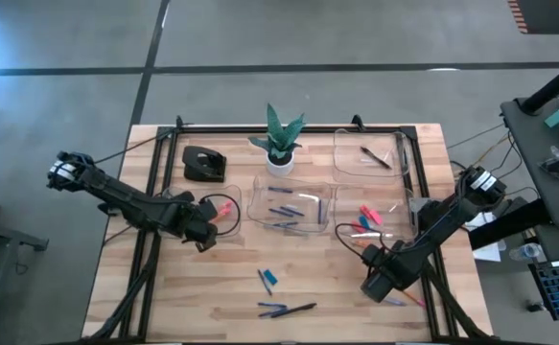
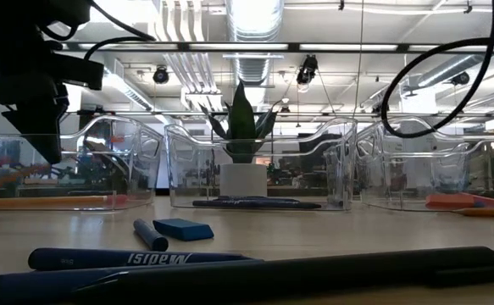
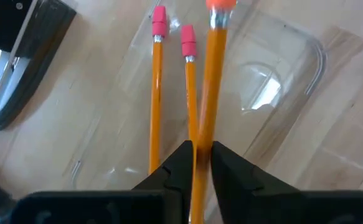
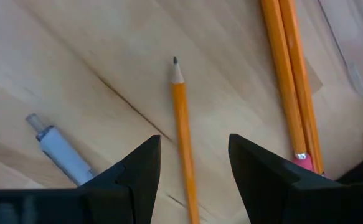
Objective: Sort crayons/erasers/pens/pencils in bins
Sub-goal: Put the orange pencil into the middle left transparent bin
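Left gripper (image 3: 197,155): jaws clamped on one orange pencil (image 3: 211,81), held over the left bin (image 1: 223,213), w/ two more pencils (image 3: 156,93) already lying inside. We judged the drop should go parallel to those two, low over the bin floor, so it wouldn't bounce out.

Right gripper (image 4: 190,168): jaws apart, straddling a loose pencil (image 4: 181,118) on the desk (image 1: 164,278) near the front right. We reckoned closing mid-shaft was best; two other pencils (image 4: 290,81) lay just beside, plus a pale pen (image 4: 60,152) on the other side, so descent needed to be straight.
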